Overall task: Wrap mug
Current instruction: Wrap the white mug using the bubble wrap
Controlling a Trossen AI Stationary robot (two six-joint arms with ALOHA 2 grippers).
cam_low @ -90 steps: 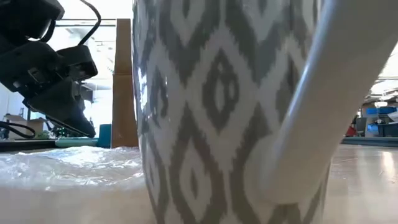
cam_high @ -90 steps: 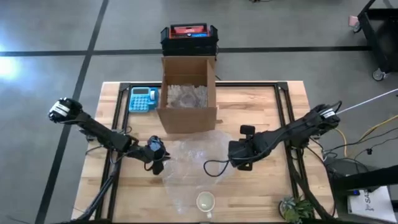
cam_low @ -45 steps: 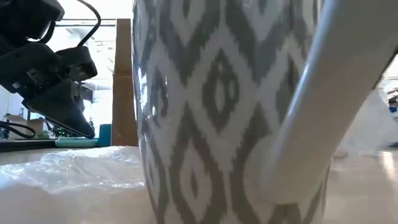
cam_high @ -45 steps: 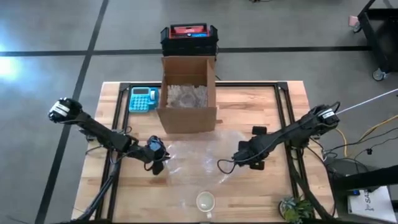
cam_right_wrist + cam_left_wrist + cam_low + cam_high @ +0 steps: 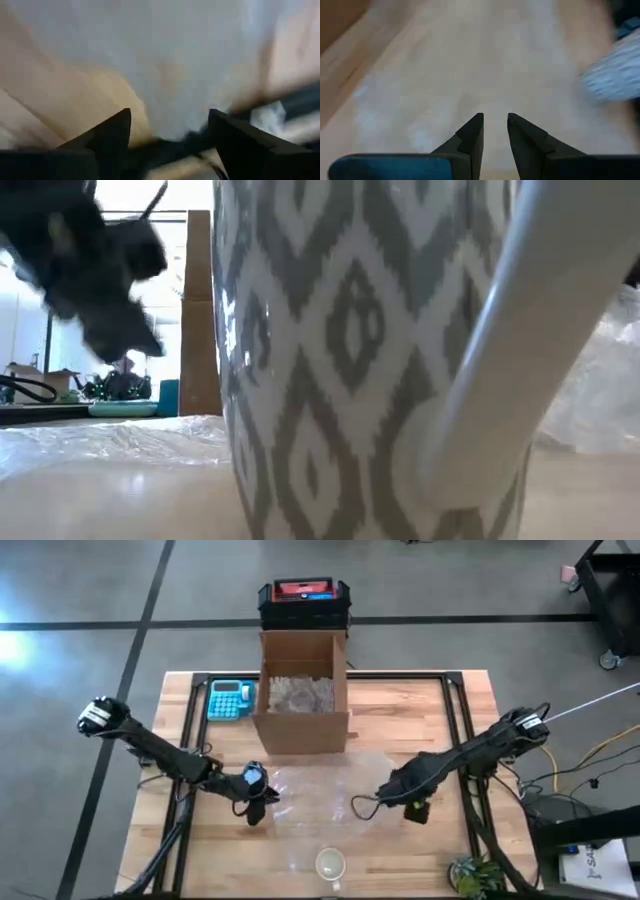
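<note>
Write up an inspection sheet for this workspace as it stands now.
Surface: wooden table, black frame rails on it.
Job's things: patterned mug upright at the near edge; clear bubble wrap spread flat behind it.
Clutter: open cardboard box holding wrap; blue calculator; small plant.
Grippers: left gripper open at the wrap's left edge; right gripper open at its right edge.
Cables: black cable trailing from the right gripper.
Surroundings: black and red case on the floor behind the box.

Left gripper [image 5: 495, 127] fingers narrowly apart above blurred table [image 5: 445, 65]; possibly mug [image 5: 615, 75] beyond.
</note>
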